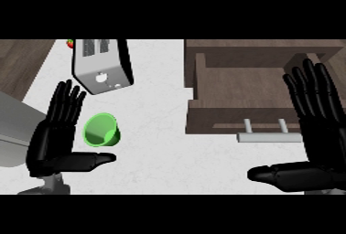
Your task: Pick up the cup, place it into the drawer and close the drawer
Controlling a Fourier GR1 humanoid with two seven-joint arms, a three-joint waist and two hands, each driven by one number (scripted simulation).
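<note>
A green cup (pixel 102 130) stands upright on the white counter, its open mouth facing up, just right of my left hand (pixel 55 137). That hand is open with straight fingers pointing up and the thumb stretched out below the cup, not touching it. A brown wooden drawer (pixel 253 89) stands pulled open at the upper right, with a silver bar handle (pixel 267 136) on its front. My right hand (pixel 317 132) is open too, fingers up, covering the drawer's right end and the handle's right tip.
A silver toaster (pixel 101 66) stands at the back left, with a small red thing (pixel 69 43) behind it. A grey surface (pixel 10 132) edges the counter at the far left. White counter (pixel 169 155) spreads between my hands.
</note>
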